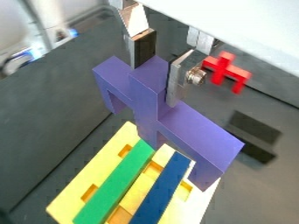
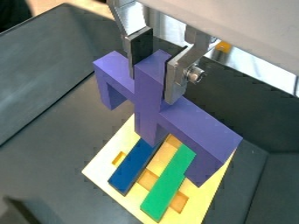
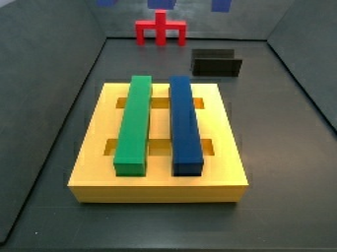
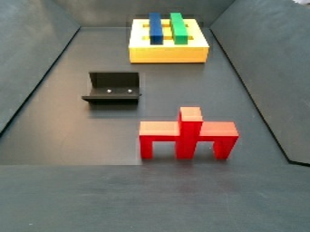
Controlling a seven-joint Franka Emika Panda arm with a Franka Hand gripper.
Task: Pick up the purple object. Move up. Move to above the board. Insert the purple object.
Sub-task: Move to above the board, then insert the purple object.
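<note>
Gripping 1 purple object [image 1: 163,109], jaws [image 1: 162,63] clenched, over 1 board [image 1: 100,179] w/ 2 bars.

— How's the light?

— Even and soft in both side views; the board [image 3: 158,167] casts only a faint shadow on the dark floor, and focus is sharp.

— And the wrist views?

— Coarser. The gripper [image 1: 159,63] sits against a blown-out white band, its silver fingers [image 2: 177,72] catch glare, and the purple object [image 1: 163,118] is shaded on its lower faces. Edges look slightly soft.
</note>
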